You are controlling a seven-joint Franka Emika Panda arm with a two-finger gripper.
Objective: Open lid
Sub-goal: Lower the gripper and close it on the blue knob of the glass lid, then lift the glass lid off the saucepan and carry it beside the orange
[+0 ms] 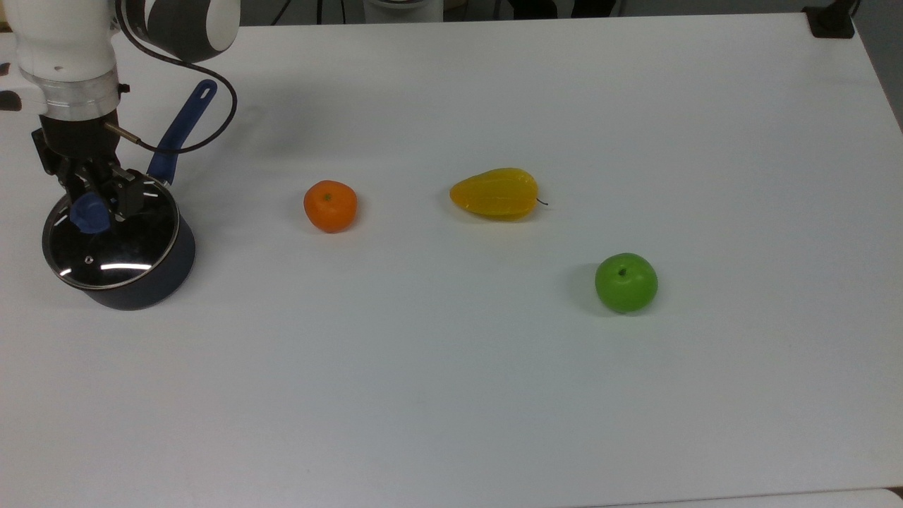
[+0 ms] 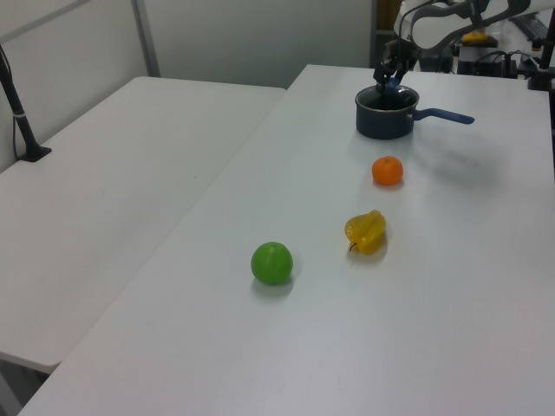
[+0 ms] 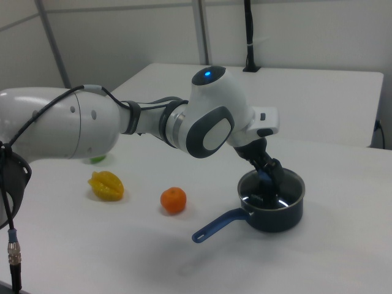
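The glass lid (image 1: pixel 116 247) with its silver rim lies on the dark blue saucepan (image 1: pixel 154 281) at the top view's far left. The pan's long handle (image 1: pixel 185 120) points away toward the table's back. My gripper (image 1: pixel 97 206) comes down from above and is closing on the lid's blue knob (image 1: pixel 86 217), one finger on each side. In the right view the gripper (image 3: pixel 268 177) reaches into the pan's mouth, over the lid (image 3: pixel 260 197) on the saucepan (image 3: pixel 285 214). The left view has the saucepan (image 2: pixel 384 124) far off, with the gripper (image 2: pixel 388 76) above it.
An orange (image 1: pixel 330 205), a yellow starfruit (image 1: pixel 496 192) and a green apple (image 1: pixel 626 282) lie spread across the white table (image 1: pixel 494 395), to the top view's right of the pan. A black cable (image 1: pixel 211 134) loops from my wrist over the pan handle.
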